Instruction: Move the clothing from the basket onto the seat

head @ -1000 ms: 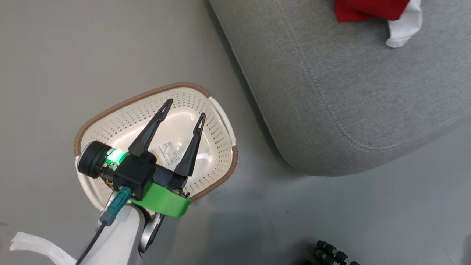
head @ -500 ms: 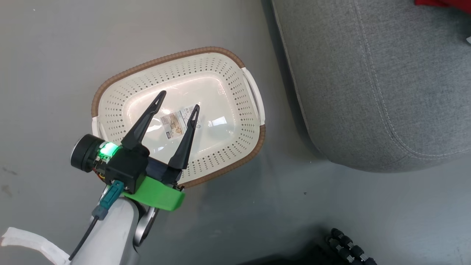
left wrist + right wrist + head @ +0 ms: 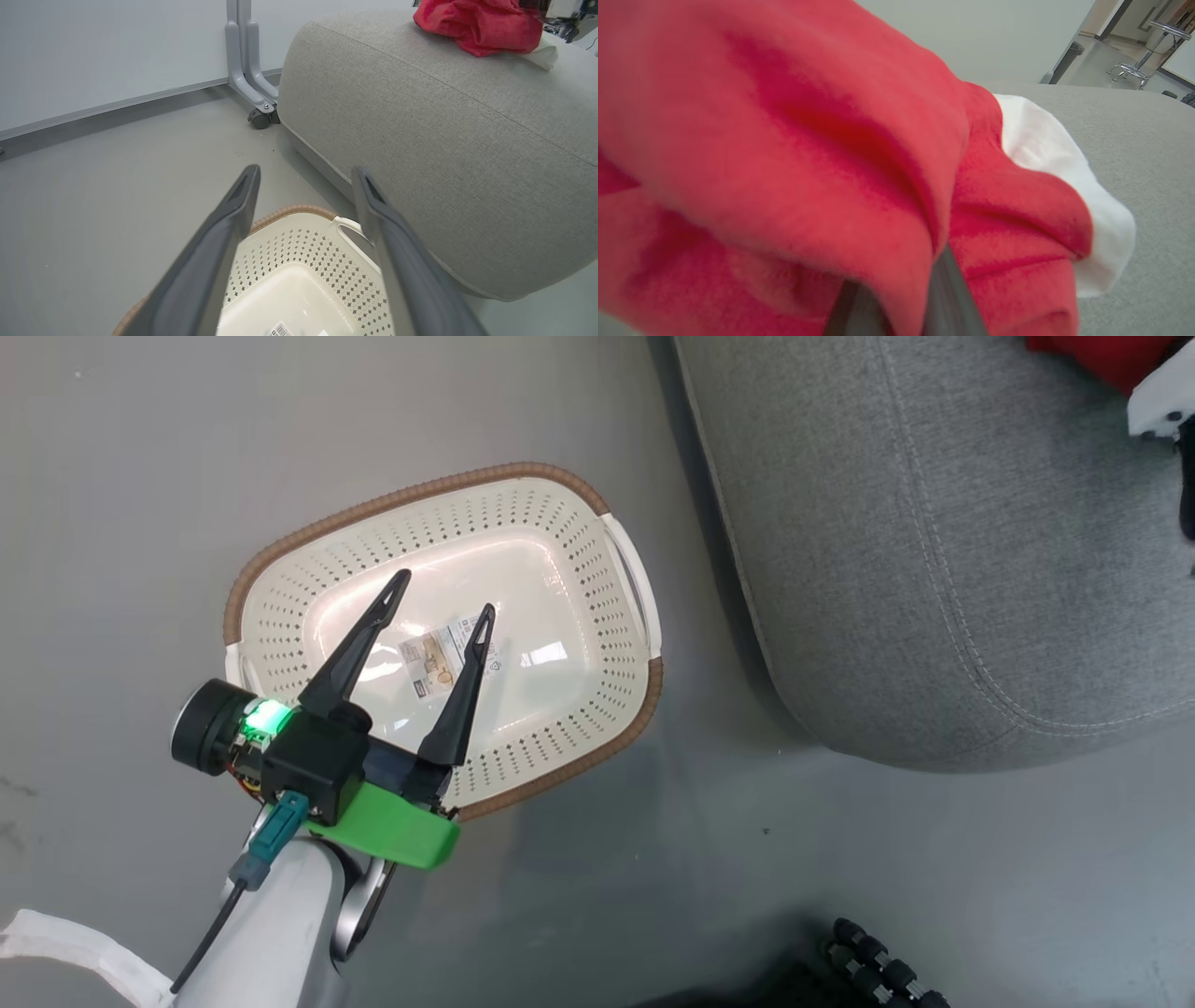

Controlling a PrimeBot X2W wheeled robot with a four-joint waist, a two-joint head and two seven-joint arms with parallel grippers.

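left gripper (image 3: 445,592) hanging wide above basket (image 3: 420,495), since nothing is lying inside | right gripper (image 3: 901,308) clamping narrow on clothing (image 3: 784,140), holding it on seat (image 3: 934,569), probably awaiting release there

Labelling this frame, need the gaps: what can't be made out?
- Right hand: in the right wrist view, red clothing drapes over its fingertips.
- Clothing count: the head view cuts the pile at the top edge; folds hide whether it is one or two.
- Basket label: print too small; left hand crosses it in the head view.
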